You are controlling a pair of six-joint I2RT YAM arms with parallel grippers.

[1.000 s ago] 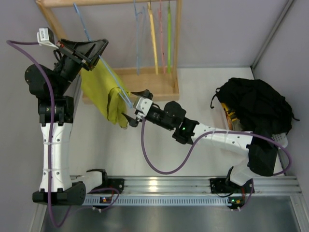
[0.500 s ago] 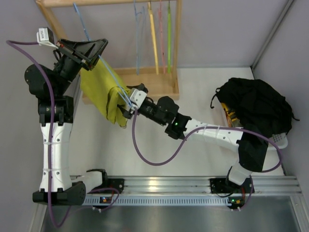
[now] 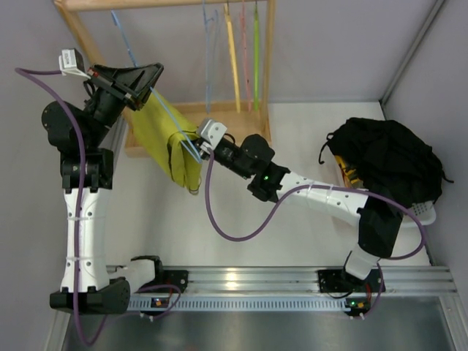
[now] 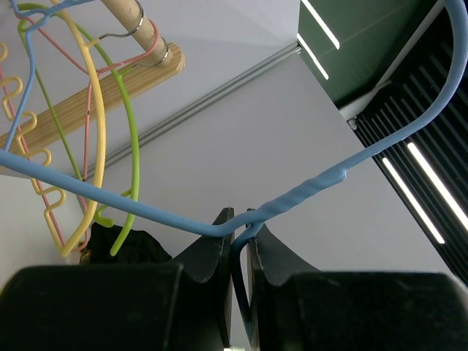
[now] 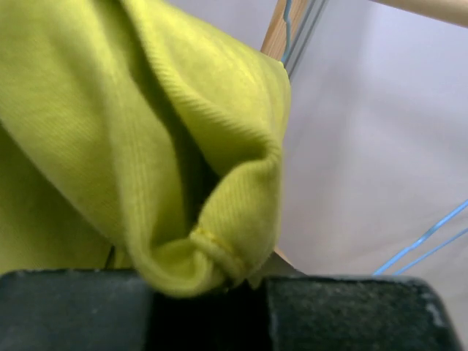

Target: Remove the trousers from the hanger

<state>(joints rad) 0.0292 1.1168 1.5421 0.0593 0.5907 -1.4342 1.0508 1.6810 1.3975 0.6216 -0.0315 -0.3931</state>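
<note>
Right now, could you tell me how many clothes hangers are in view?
5: the light-blue hanger in the jaws of the left gripper; a blue, yellow, pink and green one on the wooden rack. Others may overlap.

1. Mustard ribbed trousers (image 5: 110, 124) fill the left and centre.
2. Their folded hem sits pinched between the right gripper's (image 5: 208, 285) black fingers (image 5: 351, 314).
3. Light-blue wires (image 5: 424, 240) cross the lower right.
</note>
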